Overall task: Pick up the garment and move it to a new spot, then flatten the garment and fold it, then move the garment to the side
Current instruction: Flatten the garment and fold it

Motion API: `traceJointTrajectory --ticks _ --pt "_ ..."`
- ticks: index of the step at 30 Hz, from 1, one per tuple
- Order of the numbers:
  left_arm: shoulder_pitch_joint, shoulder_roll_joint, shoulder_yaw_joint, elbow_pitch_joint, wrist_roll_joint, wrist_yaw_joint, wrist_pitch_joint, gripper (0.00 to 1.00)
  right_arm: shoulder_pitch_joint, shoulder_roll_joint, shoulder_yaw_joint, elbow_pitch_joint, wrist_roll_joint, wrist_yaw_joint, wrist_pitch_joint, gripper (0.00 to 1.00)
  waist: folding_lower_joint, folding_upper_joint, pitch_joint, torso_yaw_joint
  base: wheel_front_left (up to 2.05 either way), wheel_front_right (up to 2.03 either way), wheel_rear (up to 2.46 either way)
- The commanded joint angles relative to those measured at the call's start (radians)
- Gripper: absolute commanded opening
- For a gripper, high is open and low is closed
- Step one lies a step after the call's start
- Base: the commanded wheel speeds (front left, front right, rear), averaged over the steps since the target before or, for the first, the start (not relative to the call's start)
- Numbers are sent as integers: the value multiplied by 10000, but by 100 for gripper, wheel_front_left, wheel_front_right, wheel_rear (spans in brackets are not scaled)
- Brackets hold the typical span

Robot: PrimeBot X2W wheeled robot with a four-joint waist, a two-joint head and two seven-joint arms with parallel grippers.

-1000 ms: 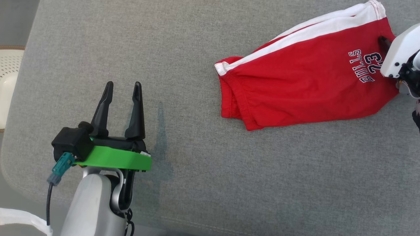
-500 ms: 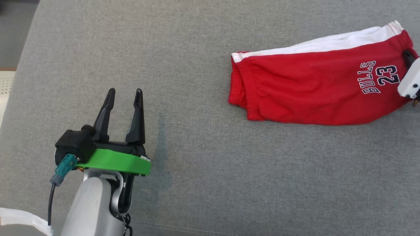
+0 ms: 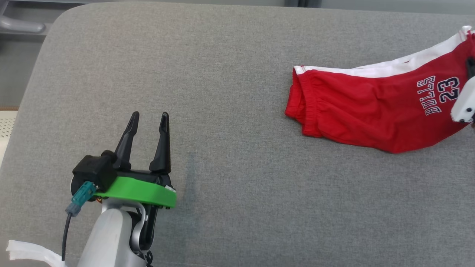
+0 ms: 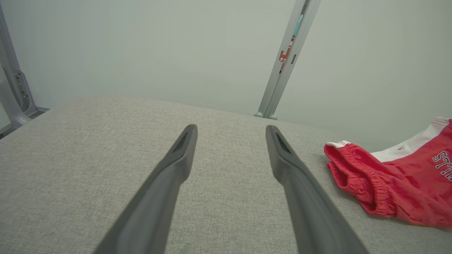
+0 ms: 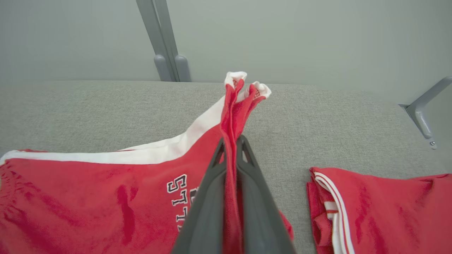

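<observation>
The right hand (image 5: 231, 140) pinches the red shorts (image 5: 88, 197).

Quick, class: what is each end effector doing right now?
Left end effector: open, holding nothing.
Right end effector: shut on the red shorts.

The garment (image 3: 371, 107) lies on the cushion (image 3: 237, 207), toward its right side and nearer the far edge. Its right end is between the fingers of the right hand (image 5: 231, 141). A second garment (image 5: 381, 208) lies just right of it. The left hand (image 3: 150, 114) is over the near left part, well apart.
</observation>
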Motion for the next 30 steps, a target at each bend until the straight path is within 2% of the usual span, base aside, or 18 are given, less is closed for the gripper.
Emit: traceJointTrajectory --ticks 1,6,10,18,29,30 --pt "205 -18 12 22 -89 -30 -22 100 122 133 194 -224 -86 -17 109 0 0 0 -139 91 0 0 0" --pt "231 -45 -29 43 -104 -30 -22 100 56 640 1127 -767 -95 -17 632 0 0 0 -235 225 0 0 0" --pt "216 -65 -73 72 -164 -30 -22 100 -192 1063 1837 -733 -48 -17 873 0 0 0 -234 337 0 0 0" --pt "65 -103 -156 64 -258 -30 -22 100 -732 1906 2535 397 -195 -17 562 0 0 0 -175 730 0 0 0" --pt "248 -142 -124 99 -304 -30 -22 100 -1154 2375 3561 1866 -223 -15 215 0 0 0 -210 928 0 0 0" --pt "263 -144 -118 102 -301 -30 -22 100 -1160 2393 3676 1974 -207 -17 262 3 0 0 -222 917 0 0 0"
